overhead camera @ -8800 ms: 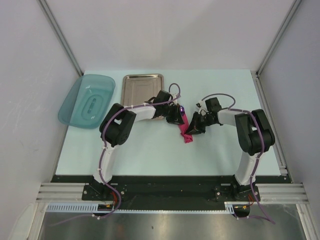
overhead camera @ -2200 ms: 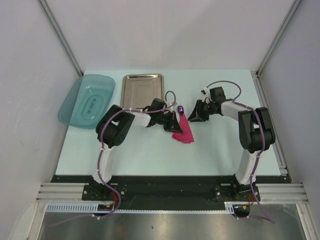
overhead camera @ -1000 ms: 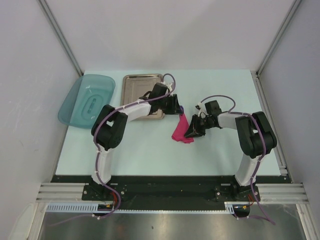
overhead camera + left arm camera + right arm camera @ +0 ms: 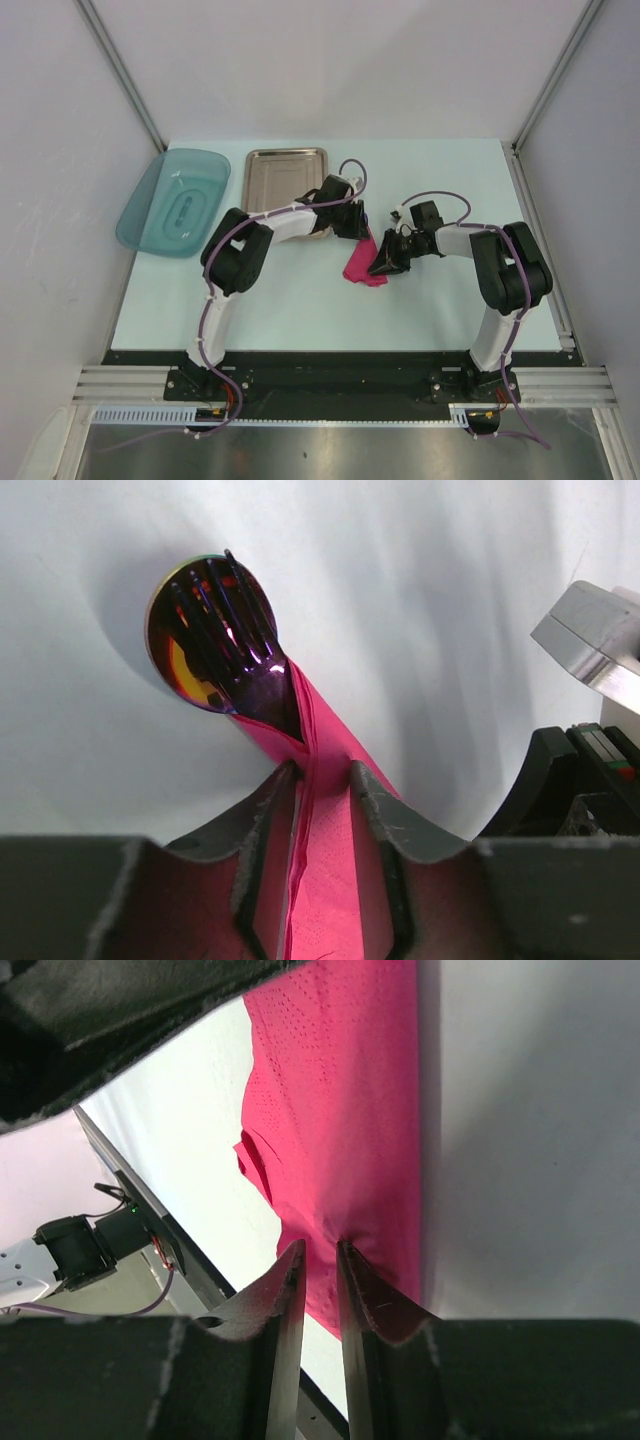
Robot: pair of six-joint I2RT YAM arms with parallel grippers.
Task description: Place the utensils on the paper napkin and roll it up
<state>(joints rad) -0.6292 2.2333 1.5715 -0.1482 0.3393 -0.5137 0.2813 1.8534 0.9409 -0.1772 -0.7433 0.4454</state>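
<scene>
The magenta paper napkin (image 4: pixel 360 265) lies partly rolled at the table's middle, between my two grippers. In the left wrist view it wraps the handles of the utensils. The purple fork's tines (image 4: pixel 235 605) lie over the spoon's bowl (image 4: pixel 178 665), and both stick out of the far end of the napkin (image 4: pixel 325 720). My left gripper (image 4: pixel 354 226) (image 4: pixel 322 772) is shut on the rolled end. My right gripper (image 4: pixel 383 262) (image 4: pixel 320 1250) pinches a fold of the loose napkin (image 4: pixel 340 1090) near its edge. The spoon's handle is hidden.
A steel tray (image 4: pixel 286 170) stands at the back, just behind my left arm. A teal translucent dish (image 4: pixel 175 200) hangs over the table's left edge. Part of my right arm (image 4: pixel 585 770) shows close at the right of the left wrist view.
My left gripper has shifted a little nearer and to the right along the napkin's far end. The right gripper and the napkin stay where they were a second ago.
</scene>
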